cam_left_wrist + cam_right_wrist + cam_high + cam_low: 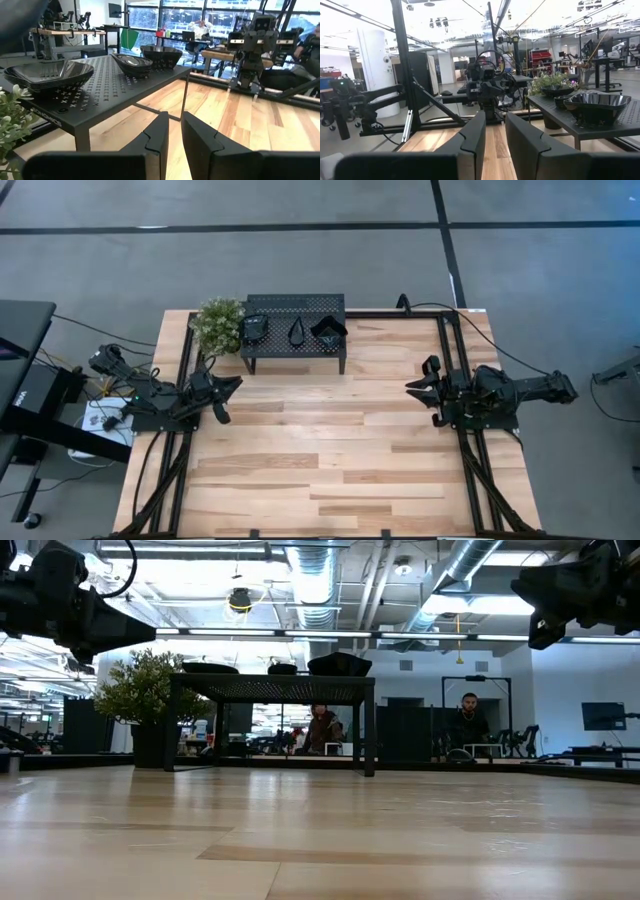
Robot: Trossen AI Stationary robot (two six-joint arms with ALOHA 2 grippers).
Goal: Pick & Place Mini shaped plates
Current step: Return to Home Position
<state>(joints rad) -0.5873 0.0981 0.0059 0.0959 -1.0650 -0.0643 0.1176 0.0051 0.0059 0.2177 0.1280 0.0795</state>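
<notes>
Pale wooden planks form the table [330, 465], seen from straight above on a grey concrete floor [300, 205]. At the upper centre of the frame, against the table's far edge, stands a black perforated metal rack [290, 302].

The mini shaped plates [298, 331], small glossy black dishes, all sit on the rack's top in three groups side by side. A squarish wavy-rimmed pile [255, 328] is at the left, a teardrop-shaped pile [298, 333] is in the middle, and a deeper squarish group [328, 328] is at the right. How many dishes each group holds cannot be told. Just left of the rack stands a green leafy potted plant [218, 323].

The left gripper [228, 395] hangs at the middle left of the frame, over the table's left edge, pointing inward. Its wrist view shows its dark fingers [157, 137] drawn close together with only a slim gap and nothing between them. The right gripper [420, 392] mirrors it at the middle right. Its fingers [472, 137] are likewise nearly together and empty. Both grippers are well apart from the rack.

From table height, the rack stands centre left with the dishes as dark shapes on top. Two seated people [322, 730] show in the room behind.
</notes>
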